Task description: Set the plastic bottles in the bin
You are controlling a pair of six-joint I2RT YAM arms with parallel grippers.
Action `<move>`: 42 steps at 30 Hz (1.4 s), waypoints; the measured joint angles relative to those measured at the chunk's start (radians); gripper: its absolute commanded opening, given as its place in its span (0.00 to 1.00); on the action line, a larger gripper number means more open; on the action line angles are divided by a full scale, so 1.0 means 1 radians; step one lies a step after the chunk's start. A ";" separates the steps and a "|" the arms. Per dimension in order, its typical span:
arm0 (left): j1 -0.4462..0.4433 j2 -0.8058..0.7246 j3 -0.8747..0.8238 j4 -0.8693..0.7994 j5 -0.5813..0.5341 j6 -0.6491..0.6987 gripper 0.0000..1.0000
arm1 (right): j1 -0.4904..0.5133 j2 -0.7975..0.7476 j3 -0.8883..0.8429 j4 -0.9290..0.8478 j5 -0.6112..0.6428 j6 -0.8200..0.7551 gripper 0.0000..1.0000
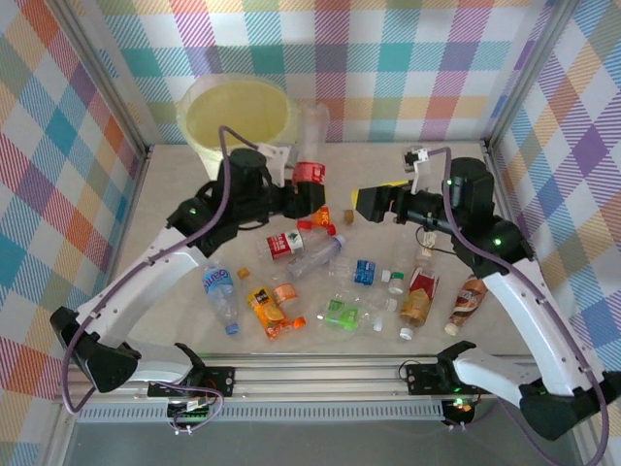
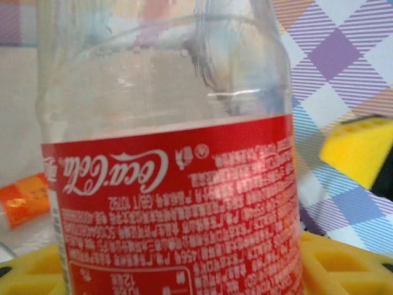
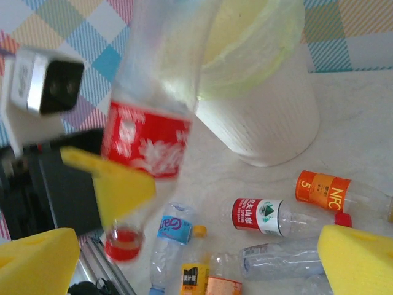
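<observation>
My left gripper (image 1: pixel 310 192) is shut on a clear bottle with a red Coca-Cola label (image 1: pixel 310 171), (image 2: pixel 172 203), held cap-down and tilted just right of the bin (image 1: pixel 241 118), a pale-yellow bucket at the back left. In the right wrist view the same bottle (image 3: pixel 147 132) hangs in front of the bin (image 3: pixel 270 110). My right gripper (image 1: pixel 361 203), (image 3: pixel 196 264) stands open to the right of that bottle, nothing between its yellow pads (image 3: pixel 359 261). Several more plastic bottles lie on the table, among them a red-labelled one (image 1: pixel 281 245), (image 3: pixel 264 216).
Loose bottles are spread across the near middle of the table: a blue-labelled one (image 1: pixel 219 287), an orange one (image 1: pixel 264 309), a green one (image 1: pixel 342 313), brown ones (image 1: pixel 415 301). Checkered walls close in the back and sides. A metal rail (image 1: pixel 320 371) runs along the front edge.
</observation>
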 measured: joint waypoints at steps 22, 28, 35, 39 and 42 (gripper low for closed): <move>0.343 0.520 0.800 -0.373 -0.152 0.358 0.50 | 0.000 -0.086 0.010 -0.132 -0.014 -0.072 1.00; 0.389 0.598 0.806 -0.343 -0.167 0.400 0.50 | 0.000 -0.093 0.006 -0.135 -0.014 -0.071 1.00; 0.449 0.682 0.837 -0.304 -0.163 0.431 0.50 | 0.000 -0.091 -0.002 -0.142 -0.014 -0.071 1.00; 0.477 0.720 0.885 -0.293 -0.150 0.431 0.50 | 0.000 -0.084 -0.002 -0.141 -0.014 -0.071 1.00; 0.486 0.729 0.904 -0.284 -0.143 0.431 0.51 | 0.000 -0.072 -0.002 -0.140 -0.014 -0.069 1.00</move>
